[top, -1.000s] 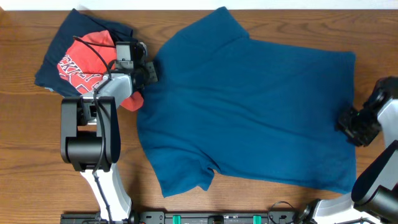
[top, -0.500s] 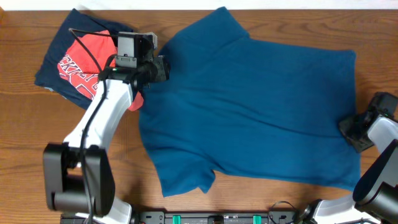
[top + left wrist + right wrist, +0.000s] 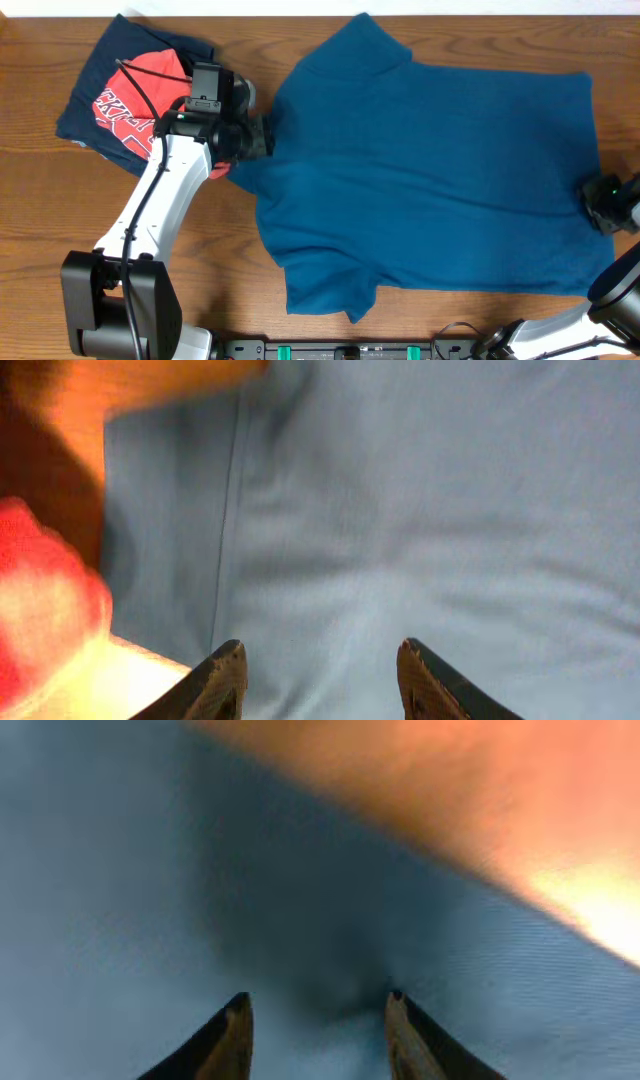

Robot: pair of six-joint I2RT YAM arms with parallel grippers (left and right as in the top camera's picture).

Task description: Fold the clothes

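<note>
Overhead view: the blue T-shirt (image 3: 430,170) lies spread flat across the middle and right of the wooden table (image 3: 40,220), collar toward the left.
Step in hand: judged as spreading and squaring the shirt before any fold; none is made yet.
Left gripper (image 3: 262,135): over the shirt's collar end, jaws parted, nothing between them in the wrist view.
Right gripper (image 3: 597,200): at the shirt's right hem, jaws apart over bare cloth, holding nothing.
Next move: probably pinch both side edges and lift together.
Material: soft matte cotton, faintly creased, stitched hem (image 3: 228,530).
Other clothes: red tee (image 3: 125,95) with white lettering on a navy garment (image 3: 95,70), far left.
</note>
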